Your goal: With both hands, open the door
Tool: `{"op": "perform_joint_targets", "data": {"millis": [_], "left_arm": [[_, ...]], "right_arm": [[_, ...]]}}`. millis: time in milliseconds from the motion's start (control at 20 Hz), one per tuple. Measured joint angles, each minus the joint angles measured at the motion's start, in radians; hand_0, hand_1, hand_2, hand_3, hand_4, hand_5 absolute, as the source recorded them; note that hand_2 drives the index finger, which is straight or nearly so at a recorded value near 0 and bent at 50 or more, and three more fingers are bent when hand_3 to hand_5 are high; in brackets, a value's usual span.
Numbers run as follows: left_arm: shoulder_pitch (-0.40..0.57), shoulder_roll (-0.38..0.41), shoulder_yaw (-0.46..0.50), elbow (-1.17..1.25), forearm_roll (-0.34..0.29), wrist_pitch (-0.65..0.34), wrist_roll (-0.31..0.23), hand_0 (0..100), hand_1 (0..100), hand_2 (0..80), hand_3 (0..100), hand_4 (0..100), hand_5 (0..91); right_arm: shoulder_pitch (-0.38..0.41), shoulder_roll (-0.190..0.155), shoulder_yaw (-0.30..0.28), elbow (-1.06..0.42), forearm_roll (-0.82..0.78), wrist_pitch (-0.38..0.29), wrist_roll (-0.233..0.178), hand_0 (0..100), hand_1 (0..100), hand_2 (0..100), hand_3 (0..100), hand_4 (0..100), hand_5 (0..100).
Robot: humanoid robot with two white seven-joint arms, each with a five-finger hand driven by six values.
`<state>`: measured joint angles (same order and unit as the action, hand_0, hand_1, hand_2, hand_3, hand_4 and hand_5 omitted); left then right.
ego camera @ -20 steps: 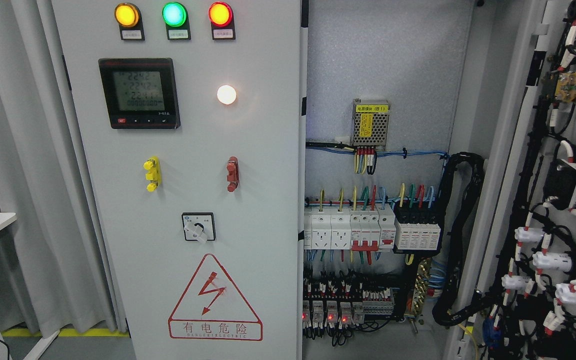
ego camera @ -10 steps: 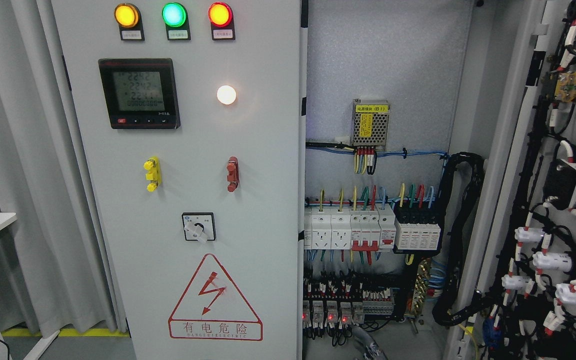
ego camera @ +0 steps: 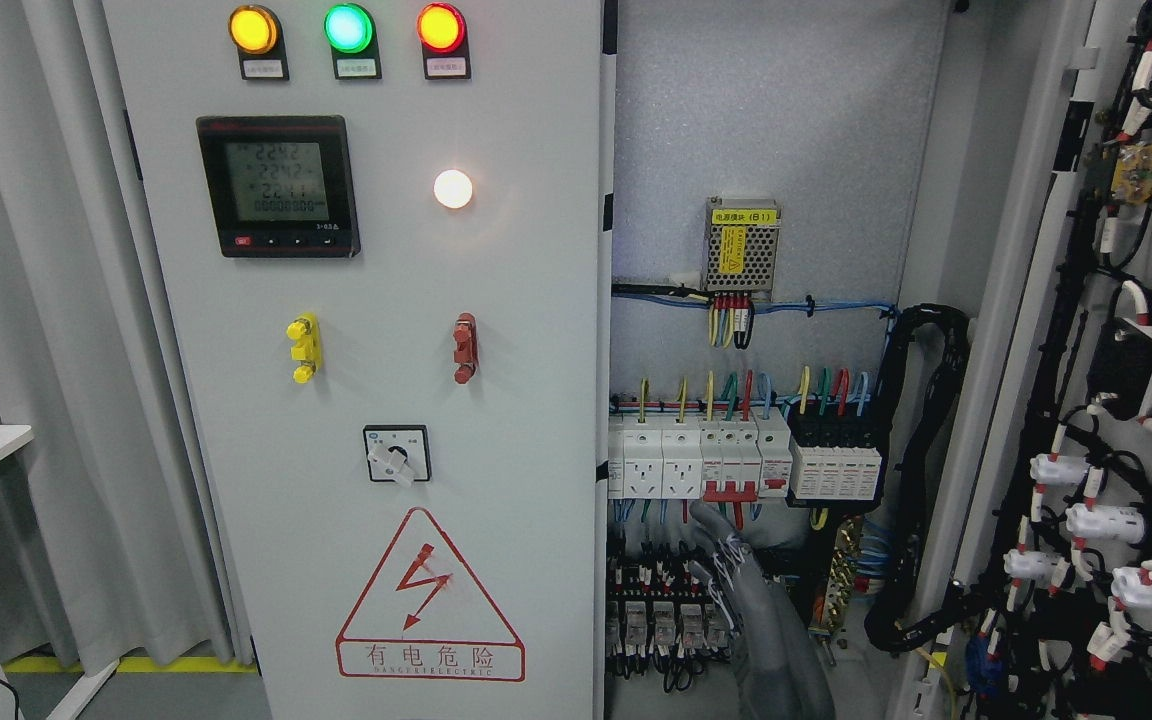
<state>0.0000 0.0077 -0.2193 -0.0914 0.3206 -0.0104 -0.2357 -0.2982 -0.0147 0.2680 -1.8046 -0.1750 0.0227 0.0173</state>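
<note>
Head view: only my right hand (ego camera: 738,585) is in frame, up from the bottom edge, right of middle. It sits inside the cabinet, just below the breaker row (ego camera: 736,460). It's motion-blurred, but the fingers (ego camera: 701,515) look stretched upward and loose, holding nothing. My left hand isn't visible.

Right door (ego camera: 1021,330) is already swung wide, with its wired inner face towards me. Left door (ego camera: 496,300), carrying the meter (ego camera: 279,187) and 3 lamps, looks shut.

My read: I'm on the approach for the left door, with no contact yet. The next move needs the fingers hooked behind that door's free right edge, clear of the live wiring, then a pull towards me.
</note>
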Motion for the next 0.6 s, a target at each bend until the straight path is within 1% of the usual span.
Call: {"op": "perform_joint_targets", "data": {"millis": [200, 400, 601], "left_arm": [[0.0, 0.004, 0.001, 0.008, 0.0, -0.001, -0.001, 29, 0, 2.7, 3, 3, 0.0], [0.0, 0.004, 0.002, 0.014, 0.0, -0.003, -0.004, 29, 0, 2.7, 3, 4, 0.0], [0.0, 0.001, 0.003, 0.018, 0.0, -0.003, -0.005, 29, 0, 2.7, 3, 4, 0.0]], "right_arm": [[-0.077, 0.004, -0.001, 0.033, -0.01, 0.027, 0.0, 22, 0, 0, 0, 0, 0], [-0.142, 0.008, -0.001, 0.064, -0.078, 0.1, 0.0, 22, 0, 0, 0, 0, 0], [-0.204, 0.01, -0.001, 0.101, -0.126, 0.134, -0.002, 22, 0, 0, 0, 0, 0]]}}
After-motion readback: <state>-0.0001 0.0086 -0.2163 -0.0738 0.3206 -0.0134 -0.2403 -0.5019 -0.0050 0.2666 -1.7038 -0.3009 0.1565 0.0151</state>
